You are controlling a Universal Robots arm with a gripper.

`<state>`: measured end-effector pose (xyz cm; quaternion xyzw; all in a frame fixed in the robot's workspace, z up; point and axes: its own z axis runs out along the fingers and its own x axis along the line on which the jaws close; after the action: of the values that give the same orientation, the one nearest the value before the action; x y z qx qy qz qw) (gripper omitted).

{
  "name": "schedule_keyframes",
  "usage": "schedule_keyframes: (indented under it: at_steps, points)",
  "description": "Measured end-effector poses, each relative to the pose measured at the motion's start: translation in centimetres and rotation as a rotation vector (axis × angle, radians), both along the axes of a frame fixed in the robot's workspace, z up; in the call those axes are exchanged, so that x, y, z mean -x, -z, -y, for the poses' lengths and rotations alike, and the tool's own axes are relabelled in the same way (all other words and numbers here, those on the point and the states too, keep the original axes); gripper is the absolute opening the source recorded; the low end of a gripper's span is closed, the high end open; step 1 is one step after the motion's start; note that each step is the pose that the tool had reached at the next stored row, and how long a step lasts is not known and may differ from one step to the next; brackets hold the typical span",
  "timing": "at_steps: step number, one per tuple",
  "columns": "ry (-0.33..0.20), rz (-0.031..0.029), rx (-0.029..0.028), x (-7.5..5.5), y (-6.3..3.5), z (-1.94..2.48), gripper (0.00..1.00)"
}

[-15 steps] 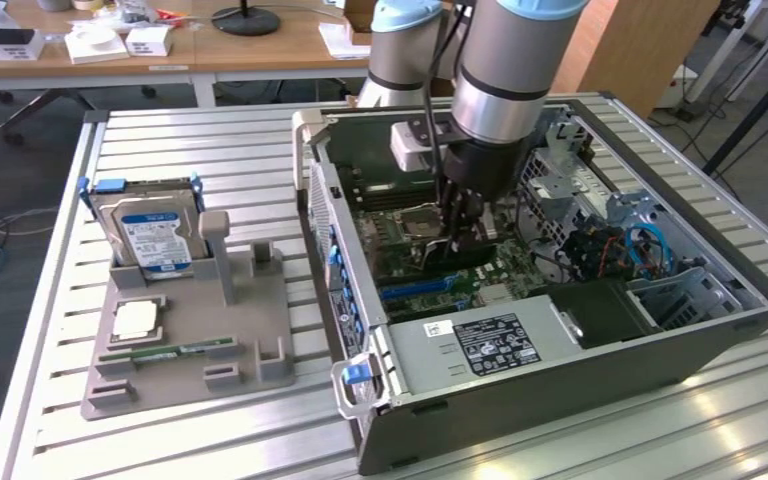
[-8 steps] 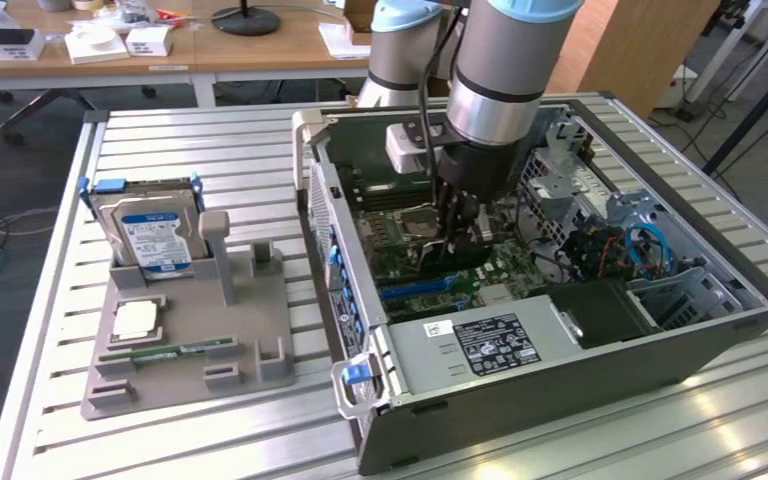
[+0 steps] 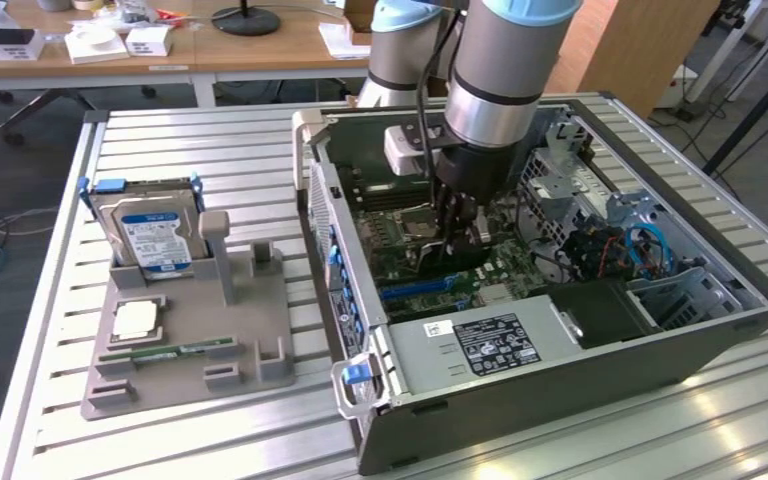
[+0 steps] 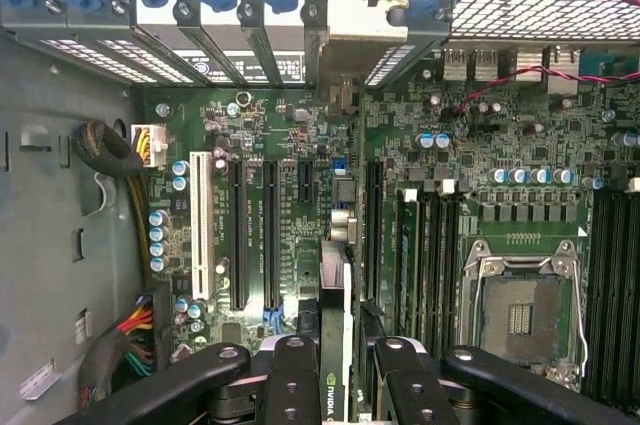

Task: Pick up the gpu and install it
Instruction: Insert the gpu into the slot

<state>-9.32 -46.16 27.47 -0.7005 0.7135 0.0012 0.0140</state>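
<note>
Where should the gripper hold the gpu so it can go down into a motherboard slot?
By the long edge farthest from the motherboard, pinched across its flat faces from above the open case, as the gripper holds it now. The gpu is thin and stands edge-on to the board, so the edge facing the black slots is likely left free.

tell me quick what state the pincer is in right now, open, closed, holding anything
Pincer: closed on the gpu, which it holds edge-on above the motherboard.
</note>
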Motion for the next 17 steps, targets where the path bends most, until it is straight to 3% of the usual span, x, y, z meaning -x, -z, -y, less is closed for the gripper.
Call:
schedule_keyframes:
  at_steps: [17]
  points:
    - [0.000, 0.0002, -0.0004, 0.50, 0.52, -0.04, 0.26]
